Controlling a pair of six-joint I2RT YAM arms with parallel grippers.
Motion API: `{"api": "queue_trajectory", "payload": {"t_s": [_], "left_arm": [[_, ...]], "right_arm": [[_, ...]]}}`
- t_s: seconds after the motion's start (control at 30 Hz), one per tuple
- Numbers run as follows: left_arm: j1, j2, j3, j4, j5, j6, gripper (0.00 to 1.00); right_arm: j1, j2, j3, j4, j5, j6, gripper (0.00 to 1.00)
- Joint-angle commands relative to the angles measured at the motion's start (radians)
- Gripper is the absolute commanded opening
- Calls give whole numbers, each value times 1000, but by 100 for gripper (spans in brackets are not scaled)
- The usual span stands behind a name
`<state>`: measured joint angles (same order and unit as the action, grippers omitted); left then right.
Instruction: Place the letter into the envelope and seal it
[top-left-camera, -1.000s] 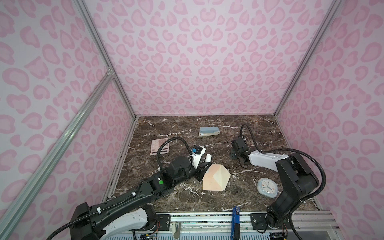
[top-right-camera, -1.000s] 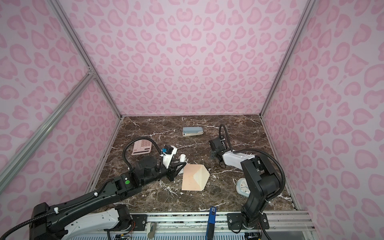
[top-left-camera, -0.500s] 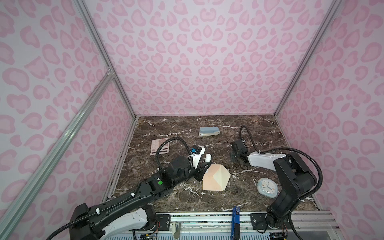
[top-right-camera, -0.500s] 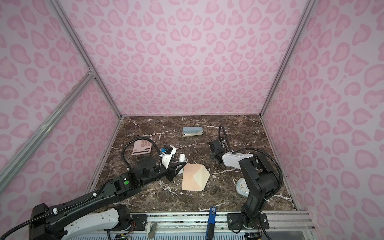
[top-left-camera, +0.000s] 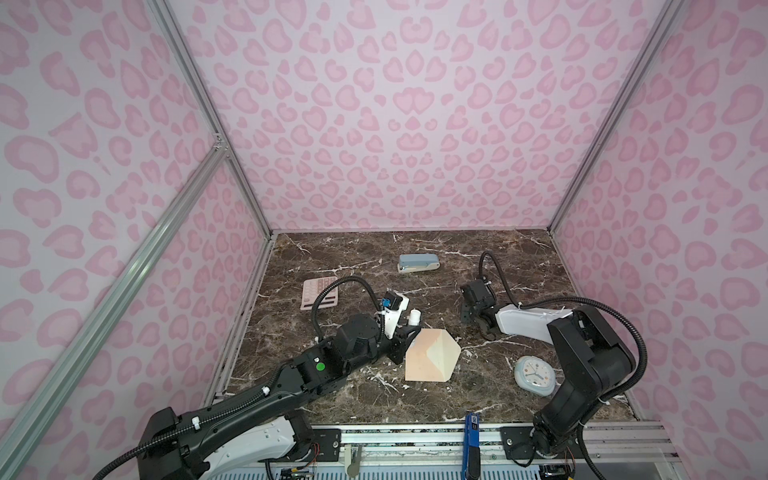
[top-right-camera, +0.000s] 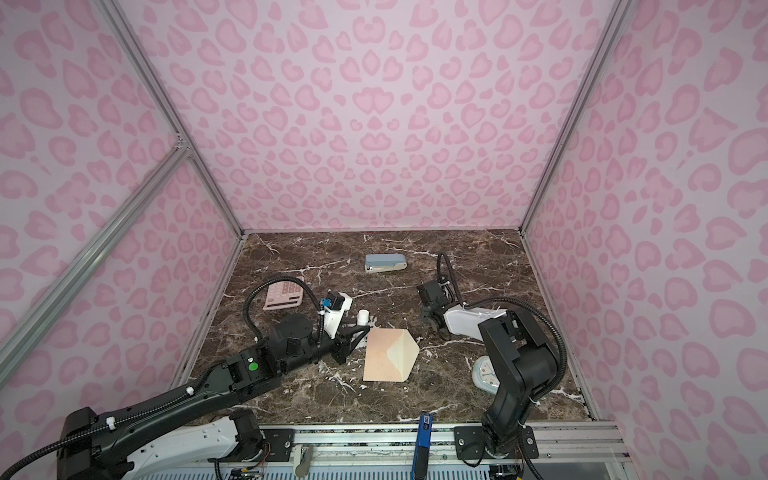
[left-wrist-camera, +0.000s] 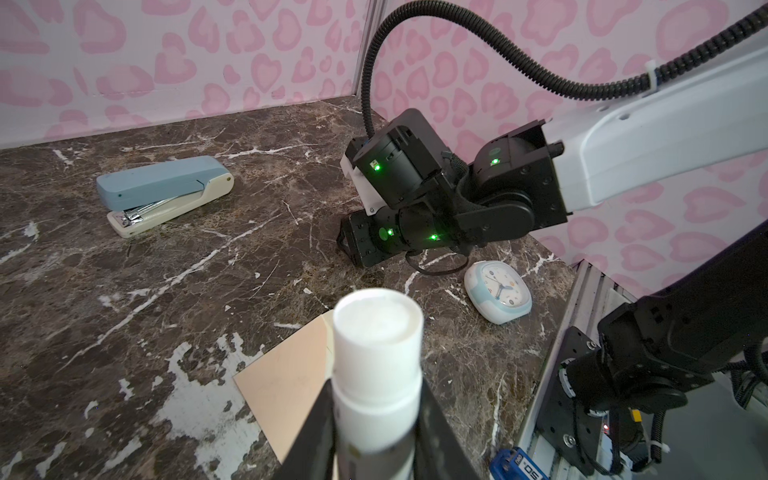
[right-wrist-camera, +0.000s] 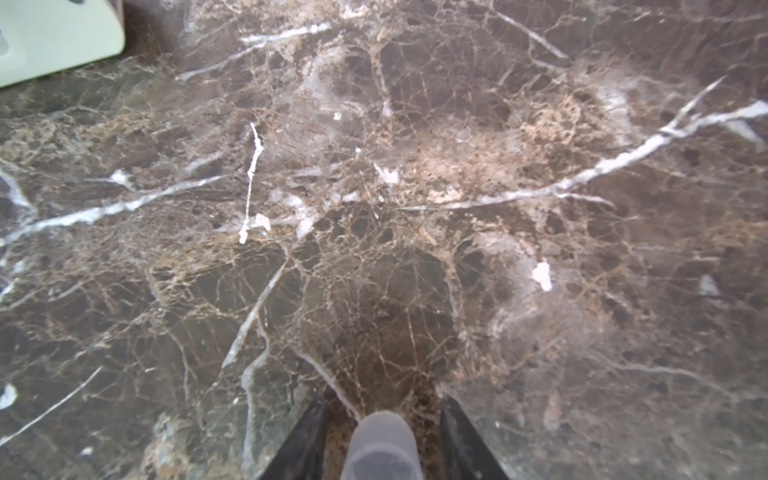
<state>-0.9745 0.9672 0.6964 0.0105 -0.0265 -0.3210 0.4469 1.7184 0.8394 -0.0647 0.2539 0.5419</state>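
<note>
Looking at where you are: the envelope (top-left-camera: 424, 361) lies on the bench (top-left-camera: 374, 257) near the front middle, just beside your left gripper (left-wrist-camera: 376, 409). Its paler pointed flap aims toward the right arm's side, and I can't tell if that flap is flat or lifted a bit. The letter isn't visible in any view, so my guess is it's already inside.

Left gripper is clamped on a white tube (left-wrist-camera: 376, 332), probably a glue stick, close to the envelope's corner. Right gripper (right-wrist-camera: 383, 401) is low over bare bench, well apart from the envelope. Its jaws are spread, with a gap either side of a blurry grey rounded thing (right-wrist-camera: 380, 449), maybe the cap.

Handling-wise, that envelope is feather-light, thin and floppy. I'd expect it to skate on the polished stone the moment the stick drags across it. You'd want to pin the peach body flat near its closed edge. Take the flap by its pointed tip to fold it, gently, since paper creases easily.
</note>
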Motion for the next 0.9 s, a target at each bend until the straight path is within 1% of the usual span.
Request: {"api": "queue_trajectory", "payload": {"t_s": [0.0,0.23,0.37,0.47,0.53,0.63,0.73,0.8,0.87], "left_arm": [[0,-10,-4,36,-12,-8,4],[0,-30,-51,108,-40,-37,4],[0,-44,-69,130,-76,-38,4],[0,-57,-74,135,-97,-32,4],[0,-65,-79,141,-111,-26,4],[3,-72,-86,154,-133,-19,4],[10,-75,-96,172,-153,-10,4],[22,-76,-108,217,-167,-11,4],[42,-77,-120,249,-166,-13,4]], "right_arm": [[2,-7,12,-27,15,-2,51],[13,-66,47,-82,-5,-5,55],[23,-156,65,-128,-21,-21,55],[32,-251,57,-122,-75,-64,55],[43,-314,42,-95,-120,-118,55],[86,-404,10,-60,-146,-206,55],[124,-483,-29,-19,-209,-267,54],[141,-525,-58,14,-304,-282,53],[150,-549,-77,35,-399,-263,53]]}}
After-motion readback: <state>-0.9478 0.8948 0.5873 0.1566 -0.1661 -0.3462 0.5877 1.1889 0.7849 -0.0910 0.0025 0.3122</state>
